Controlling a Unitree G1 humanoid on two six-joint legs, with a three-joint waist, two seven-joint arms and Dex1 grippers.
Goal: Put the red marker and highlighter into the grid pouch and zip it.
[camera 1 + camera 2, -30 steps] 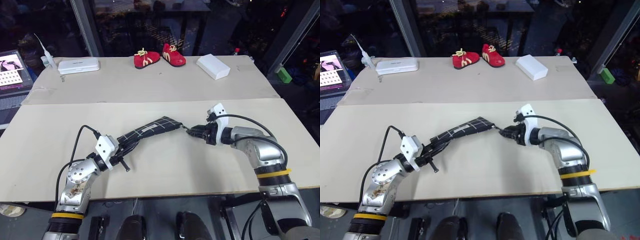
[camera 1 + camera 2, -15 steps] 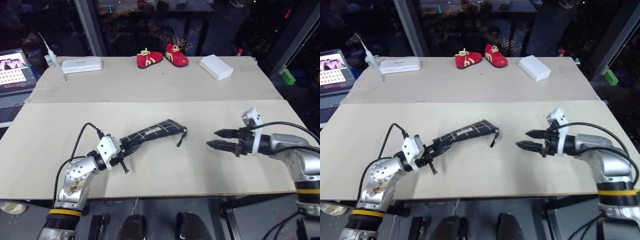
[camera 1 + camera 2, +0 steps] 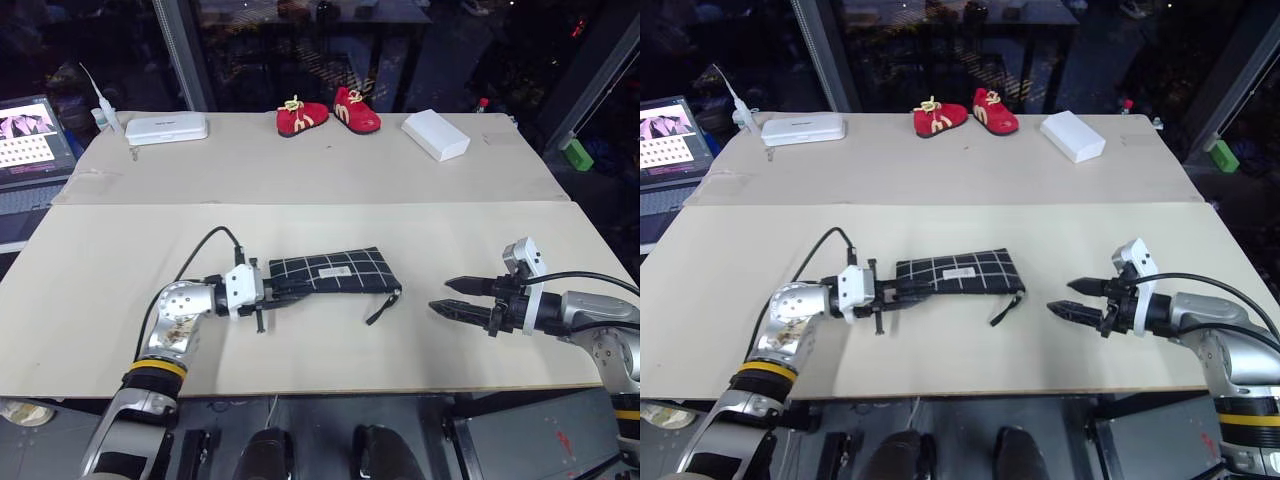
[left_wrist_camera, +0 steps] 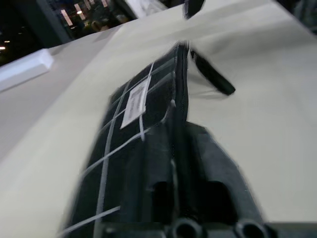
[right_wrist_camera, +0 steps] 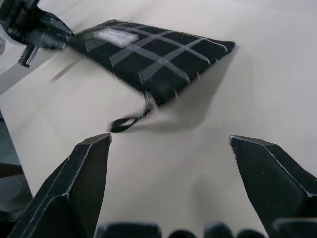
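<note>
Two grippers are over the pale table (image 3: 120, 250), and between them is the grid pouch (image 3: 330, 272).

On the left side, the left gripper (image 3: 272, 297) lies low and almost level, pointing to the right along the table, with the forearm bent in from the table's front edge. Its black fingers reach the left end of the grid pouch. In the left wrist view the fabric sits between the two fingers, and they are holding it up. I think this end is kept there so that the pouch does not fall.

In the middle, the grid pouch is held above the table, its long side running left to right, with the small white label (image 3: 334, 270) facing up. The black zipper pull strap (image 3: 384, 303) hangs off the right end and dangles above the table, so the zipper looks drawn to that end. The red marker and the highlighter are presumably inside, which I only judge.

On the right side, the right gripper (image 3: 440, 297) points to the left, toward the pouch, and a little downward. Its jaws stand wide apart and hold nothing. It is well apart from the strap, with bare table between them.

At the far edge, a pair of red shoes (image 3: 326, 112) and a white box (image 3: 435, 134) stand away from the work.
</note>
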